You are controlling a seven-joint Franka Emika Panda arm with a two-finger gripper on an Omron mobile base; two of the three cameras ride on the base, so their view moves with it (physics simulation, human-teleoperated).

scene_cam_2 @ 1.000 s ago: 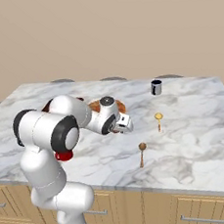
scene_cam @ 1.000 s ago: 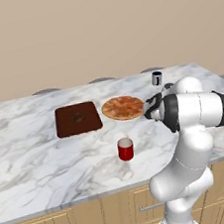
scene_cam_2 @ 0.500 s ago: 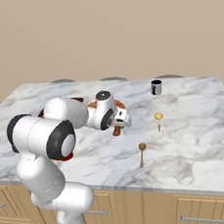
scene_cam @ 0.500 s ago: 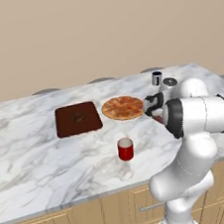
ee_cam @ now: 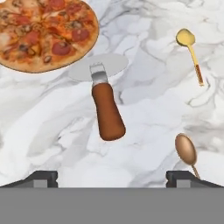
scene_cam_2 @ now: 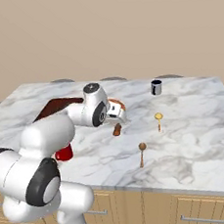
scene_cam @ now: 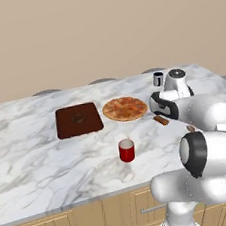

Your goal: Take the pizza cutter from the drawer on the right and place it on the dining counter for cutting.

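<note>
A small pizza cutter with a reddish-brown wooden handle and a thin steel wheel (ee_cam: 107, 103) lies flat on the white-and-grey marble dining counter (ee_cam: 144, 109) at the centre of the hand view, its blade just beside the rim of the round topped pizza (ee_cam: 41, 33) in the upper left of the frame, apparently released there. The robot's two-finger gripper (ee_cam: 112, 178) hovers above with its dark tips spread wide at the bottom corners, holding nothing. The utensil looks light and rigid, its rounded handle the obvious place to grasp; the thin wheel would likely be slippery and offer little purchase. A yellow-bowled spoon (ee_cam: 191, 52) sits at the upper right and a copper-coloured metal spoon (ee_cam: 187, 151) at the lower right, both apart from the cutter. In the left base view a red cylindrical cup (scene_cam: 126, 150) stands at mid-frame and a dark mug (scene_cam: 158, 79) near the counter's far edge; whether either holds anything cannot be told. A dark brown square board (scene_cam: 78, 120) lies left of the pizza
</note>
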